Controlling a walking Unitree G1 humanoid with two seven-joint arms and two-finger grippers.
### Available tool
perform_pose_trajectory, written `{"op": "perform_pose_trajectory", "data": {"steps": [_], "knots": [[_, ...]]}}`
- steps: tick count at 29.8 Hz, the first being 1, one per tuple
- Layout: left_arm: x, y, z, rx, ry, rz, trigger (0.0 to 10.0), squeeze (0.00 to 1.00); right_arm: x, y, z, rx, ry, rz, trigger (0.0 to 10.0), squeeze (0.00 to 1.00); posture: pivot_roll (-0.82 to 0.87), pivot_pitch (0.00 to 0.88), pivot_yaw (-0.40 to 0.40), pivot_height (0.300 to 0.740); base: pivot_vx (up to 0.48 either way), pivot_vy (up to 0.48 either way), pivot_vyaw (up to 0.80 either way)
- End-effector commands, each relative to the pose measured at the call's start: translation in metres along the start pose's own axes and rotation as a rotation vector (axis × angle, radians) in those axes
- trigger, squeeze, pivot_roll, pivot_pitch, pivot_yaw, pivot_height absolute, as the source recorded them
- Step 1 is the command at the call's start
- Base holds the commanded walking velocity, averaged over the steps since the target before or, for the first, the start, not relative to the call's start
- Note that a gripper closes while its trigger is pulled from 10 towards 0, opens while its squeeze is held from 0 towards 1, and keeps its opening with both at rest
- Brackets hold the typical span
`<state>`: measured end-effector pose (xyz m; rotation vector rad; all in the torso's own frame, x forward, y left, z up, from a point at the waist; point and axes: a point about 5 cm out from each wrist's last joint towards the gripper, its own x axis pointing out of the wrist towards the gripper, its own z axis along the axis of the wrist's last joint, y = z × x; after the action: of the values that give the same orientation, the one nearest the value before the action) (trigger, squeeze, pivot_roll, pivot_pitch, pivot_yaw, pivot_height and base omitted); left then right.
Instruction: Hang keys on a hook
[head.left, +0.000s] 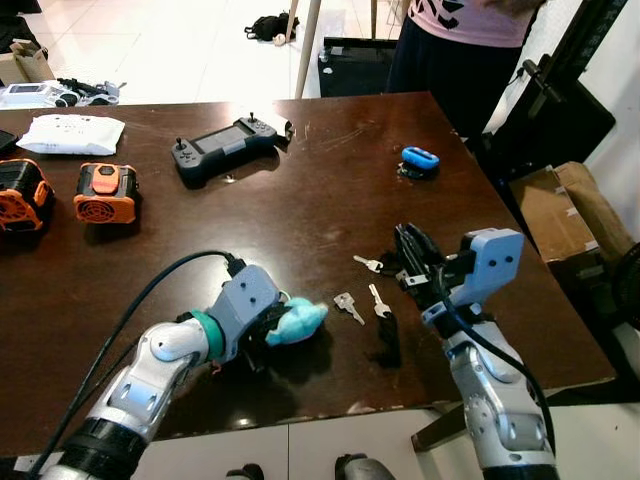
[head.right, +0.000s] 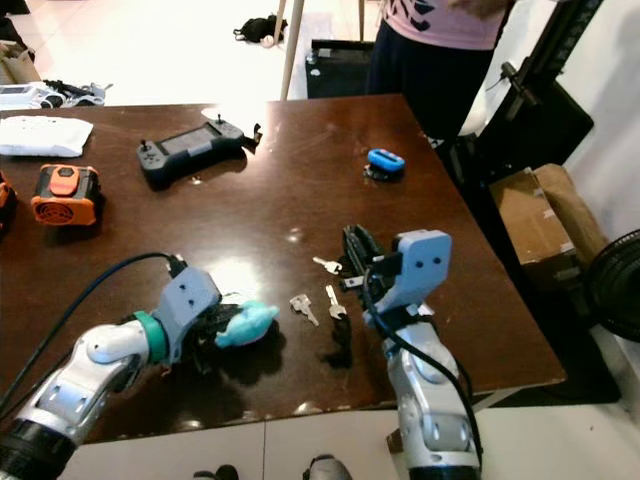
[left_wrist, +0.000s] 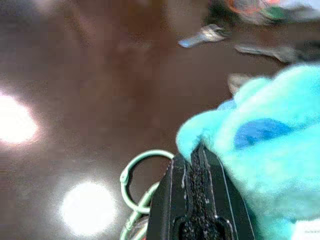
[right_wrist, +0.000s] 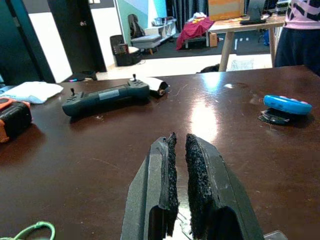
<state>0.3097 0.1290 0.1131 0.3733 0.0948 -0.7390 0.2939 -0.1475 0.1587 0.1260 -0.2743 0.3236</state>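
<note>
Lying just left of the nearly shut, empty right pincer (head.left: 412, 250), keys (head.left: 364, 290).

A black handheld controller (head.left: 222, 146) lies on the dark brown table (head.left: 310, 185), with 2 orange-and-black devices (head.left: 105, 193) and a white packet (head.left: 72, 133) near the far-left edge, a blue object (head.left: 420, 158) far right, and a person (head.left: 462, 40) standing beyond.

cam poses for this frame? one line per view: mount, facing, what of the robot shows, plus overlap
Left and right eye: head stereo pair, looking forward and down at the brown table; both arms, left gripper on the blue plush, right gripper over the keys.
Left wrist: along its fingers; plush, green ring, keys.
Right wrist: along its fingers, across the table to the controller.
Shared: the eye views also see the controller.
</note>
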Motion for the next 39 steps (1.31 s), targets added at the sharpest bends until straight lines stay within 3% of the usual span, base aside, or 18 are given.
{"op": "perform_pose_trajectory", "data": {"steps": [1, 4, 5, 6, 7, 8, 9, 10, 11, 14, 19, 24, 30, 36, 39], "knots": [[0.0, 0.002, -0.006, -0.027, 0.025, 0.043, 0.0, 0.0, 0.0, 0.0, -0.001, -0.002, 0.004, -0.005, 10.0, 0.0, -0.22, 0.128, 0.028, 0.74, 0.0, 0.0, 0.0], [0.003, 0.008, 0.008, -0.034, -0.049, 0.093, 0.0, 0.0, 0.001, 0.0, -0.001, -0.001, 0.003, -0.003, 10.0, 0.0, -0.22, 0.128, 0.028, 0.74, 0.0, 0.0, 0.0], [0.006, 0.013, 0.027, -0.042, -0.141, 0.144, 0.0, 0.0, 0.002, 0.001, -0.001, 0.0, 0.001, -0.002, 10.0, 0.0, -0.22, 0.127, 0.029, 0.74, 0.0, 0.0, 0.0], [0.006, 0.013, 0.027, -0.042, -0.141, 0.144, 0.0, 0.0, 0.002, 0.001, -0.001, 0.0, 0.001, -0.002, 10.0, 0.0, -0.22, 0.127, 0.029, 0.74, 0.0, 0.0, 0.0], [0.008, 0.018, 0.049, -0.047, -0.238, 0.189, 9.3, 0.0, 0.003, 0.002, -0.001, 0.004, -0.002, 0.001, 10.0, 0.0, -0.22, 0.126, 0.03, 0.74, 0.0, 0.0, 0.0], [0.008, 0.018, 0.049, -0.047, -0.238, 0.189, 9.3, 0.0, 0.003, 0.002, -0.001, 0.004, -0.002, 0.001, 10.0, 0.0, -0.22, 0.126, 0.03, 0.74, 0.0, 0.0, 0.0], [0.008, 0.019, 0.069, -0.04, -0.324, 0.212, 10.0, 0.0, 0.005, 0.006, -0.001, 0.011, -0.006, 0.008, 10.0, 0.0, -0.22, 0.126, 0.032, 0.74, 0.0, 0.0, 0.0], [0.008, 0.019, 0.069, -0.04, -0.324, 0.212, 10.0, 0.0, 0.005, 0.006, -0.001, 0.011, -0.006, 0.008, 10.0, 0.0, -0.22, 0.126, 0.032, 0.74, 0.0, 0.0, 0.0], [0.008, 0.02, 0.085, -0.003, -0.39, 0.254, 10.0, 0.0, 0.007, 0.01, -0.001, 0.019, -0.011, 0.017, 10.0, 0.0, -0.22, 0.125, 0.034, 0.74, 0.0, 0.0, 0.0], [0.007, 0.02, 0.102, 0.058, -0.465, 0.32, 10.0, 0.0, 0.012, 0.018, -0.001, 0.033, -0.021, 0.03, 10.0, 0.0, -0.23, 0.123, 0.039, 0.74, 0.0, 0.0, 0.0], [0.005, 0.022, 0.119, 0.054, -0.541, 0.433, 10.0, 0.0, 0.019, 0.026, 0.0, 0.049, -0.037, 0.046, 10.0, 0.0, -0.22, 0.118, 0.037, 0.74, 0.0, 0.0, 0.0], [0.002, 0.029, 0.116, 0.044, -0.536, 0.497, 10.0, 0.0, 0.019, 0.027, -0.001, 0.05, -0.033, 0.056, 10.0, 0.0, -0.22, 0.114, 0.033, 0.74, 0.0, 0.0, 0.0], [0.005, 0.024, 0.089, 0.124, -0.419, 0.448, 10.0, 0.0, 0.018, 0.025, -0.004, 0.047, -0.024, 0.054, 10.0, 0.0, -0.21, 0.106, 0.027, 0.74, 0.0, 0.0, 0.0], [0.004, 0.014, 0.062, -0.111, -0.342, 0.379, 10.0, 0.0, 0.015, 0.02, -0.006, 0.029, -0.017, 0.031, 10.0, 0.0, -0.22, 0.104, 0.021, 0.74, 0.0, 0.0, 0.0], [0.003, 0.013, 0.06, -0.136, -0.34, 0.377, 10.0, 0.0, 0.014, 0.019, -0.006, 0.026, -0.017, 0.025, 10.0, 0.0, -0.22, 0.104, 0.021, 0.74, 0.0, 0.0, 0.0]]}}
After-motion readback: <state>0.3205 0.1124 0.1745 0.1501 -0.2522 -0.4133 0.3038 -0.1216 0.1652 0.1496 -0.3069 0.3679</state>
